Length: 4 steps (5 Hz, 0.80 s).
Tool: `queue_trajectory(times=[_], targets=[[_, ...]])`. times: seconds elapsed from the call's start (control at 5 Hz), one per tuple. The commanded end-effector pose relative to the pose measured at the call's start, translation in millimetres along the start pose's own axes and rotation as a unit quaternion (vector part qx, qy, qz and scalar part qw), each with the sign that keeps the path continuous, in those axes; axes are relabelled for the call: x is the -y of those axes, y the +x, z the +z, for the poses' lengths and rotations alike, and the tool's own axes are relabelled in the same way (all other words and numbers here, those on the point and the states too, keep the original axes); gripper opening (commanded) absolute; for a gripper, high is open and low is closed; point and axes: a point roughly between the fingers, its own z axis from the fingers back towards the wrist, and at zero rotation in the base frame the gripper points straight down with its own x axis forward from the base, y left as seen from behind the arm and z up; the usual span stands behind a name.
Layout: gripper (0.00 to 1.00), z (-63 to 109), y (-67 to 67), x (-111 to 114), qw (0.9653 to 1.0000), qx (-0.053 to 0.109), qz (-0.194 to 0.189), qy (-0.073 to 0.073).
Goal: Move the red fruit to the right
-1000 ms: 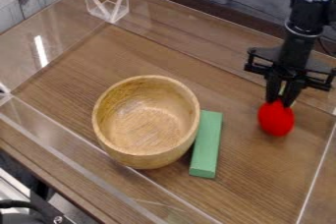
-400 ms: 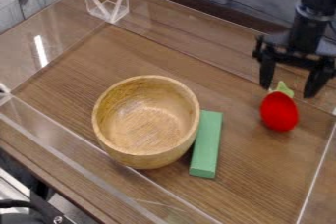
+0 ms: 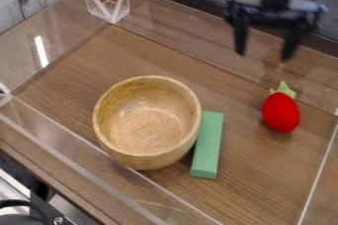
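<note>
Gripper (image 3: 266, 41) risen, jaws spread, seemingly empty | red fruit (image 3: 279, 112) near right wall

A wooden table (image 3: 158, 56) with clear low walls carries three things: a wooden bowl (image 3: 146, 121) near the front, a flat green block (image 3: 209, 144) lying just beside its right side, and the red fruit (image 3: 279, 112) well apart at the right.

Wooden table (image 3: 158, 61), perhaps clear-walled
</note>
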Motion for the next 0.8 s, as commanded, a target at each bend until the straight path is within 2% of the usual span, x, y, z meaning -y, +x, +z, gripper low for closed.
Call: queue_trajectory(times=[0.0, 0.2, 0.4, 0.6], targets=[[1.0, 36.3, 9.5, -23.5, 0.9984, 0.041, -0.029, -0.025], [1.0, 32.1, 5.5, -24.6, 0.9967, 0.044, -0.063, -0.028], [1.0, 22.7, 0.7, -24.8, 0.9953, 0.041, -0.083, -0.027], [1.0, 18.6, -2.9, -29.6, 0.993, 0.044, -0.105, -0.029]])
